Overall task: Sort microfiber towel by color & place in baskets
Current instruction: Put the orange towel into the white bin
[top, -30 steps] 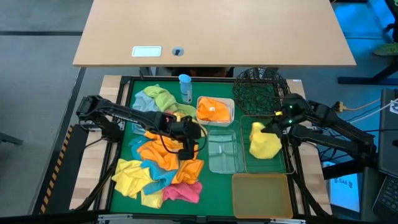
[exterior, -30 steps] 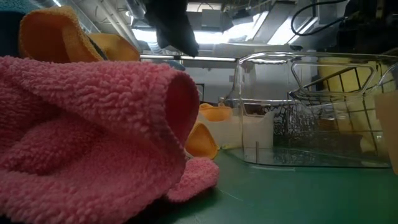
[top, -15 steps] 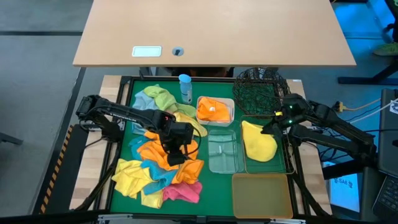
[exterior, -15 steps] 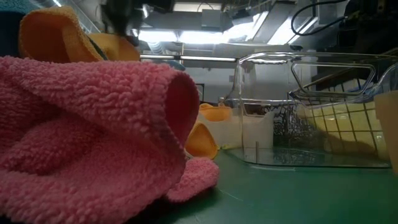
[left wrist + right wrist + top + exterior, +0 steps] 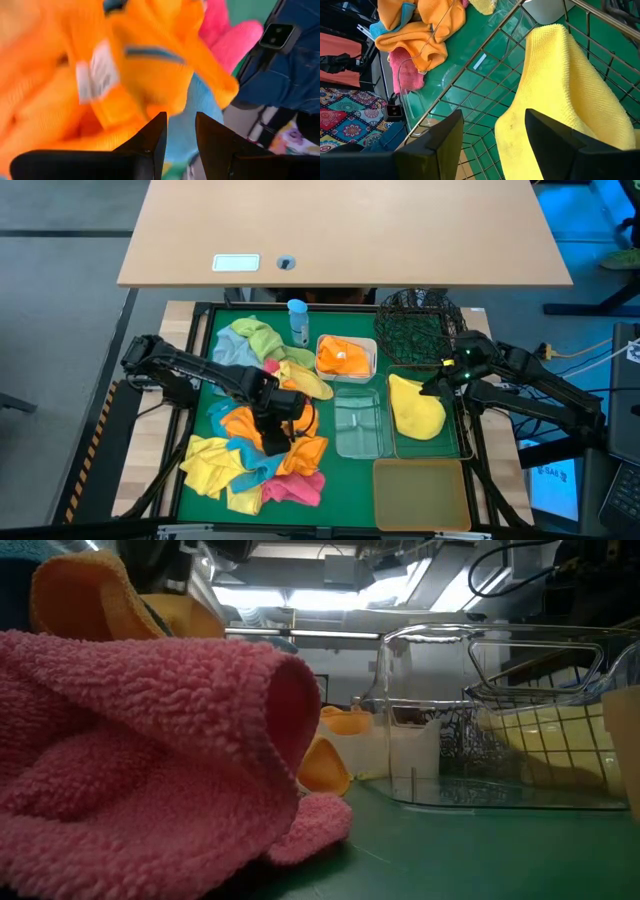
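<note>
A pile of microfiber towels lies on the green mat at the left: orange [image 5: 248,425], yellow [image 5: 208,465], teal [image 5: 250,462], pink [image 5: 295,488], light green [image 5: 255,335]. My left gripper [image 5: 272,440] points down over the orange towels [image 5: 125,75], open, with nothing between its fingers. A yellow towel [image 5: 418,408] lies in the rectangular wire basket [image 5: 463,435]. My right gripper [image 5: 432,387] stands open above the yellow towel [image 5: 565,90], clear of it. An orange towel [image 5: 342,356] sits in the white tub [image 5: 373,362].
The black mesh basket [image 5: 415,325] stands at the far right, the clear tub [image 5: 358,425] between pile and wire basket, and the amber tub [image 5: 420,492] at the near right. A blue-capped bottle [image 5: 297,320] stands at the far edge. The pink towel [image 5: 150,760] fills the low view's foreground.
My left gripper has gone from beside the clear tub toward the table's left and near edge, over the orange towels, tipping downward and rolling. The yellow towel, hanging upright in the wire basket a second ago, has fallen and lies on the basket's bottom.
</note>
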Robot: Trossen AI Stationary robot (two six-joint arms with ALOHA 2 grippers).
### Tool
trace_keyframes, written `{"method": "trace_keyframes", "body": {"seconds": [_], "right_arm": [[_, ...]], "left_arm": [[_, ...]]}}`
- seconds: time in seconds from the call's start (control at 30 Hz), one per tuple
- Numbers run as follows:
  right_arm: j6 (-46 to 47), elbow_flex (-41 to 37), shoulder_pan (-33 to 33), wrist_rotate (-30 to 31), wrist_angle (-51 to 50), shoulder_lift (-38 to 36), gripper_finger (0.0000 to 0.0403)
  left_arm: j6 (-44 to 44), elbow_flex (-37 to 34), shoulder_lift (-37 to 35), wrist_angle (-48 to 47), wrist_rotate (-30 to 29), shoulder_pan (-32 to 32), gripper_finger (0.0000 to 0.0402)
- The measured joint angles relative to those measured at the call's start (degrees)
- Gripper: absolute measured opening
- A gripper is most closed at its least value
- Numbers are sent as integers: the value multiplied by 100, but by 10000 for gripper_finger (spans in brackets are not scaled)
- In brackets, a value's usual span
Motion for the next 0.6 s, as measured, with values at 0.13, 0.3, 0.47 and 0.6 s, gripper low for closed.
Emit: {"method": "trace_keyframes", "body": {"seconds": [0.13,0.3,0.47,0.6], "right_arm": [[0,0,0,0,0,0,211],[0,0,0,7,0,0,211],[-2,0,0,59,0,0,211],[0,0,0,59,0,0,211]], "left_arm": [[-15,0,0,-435,-47,-130,96],[-16,0,0,-496,-774,-228,96],[11,0,0,-238,-1044,-243,96],[26,0,0,-8,-1065,-241,96]]}}
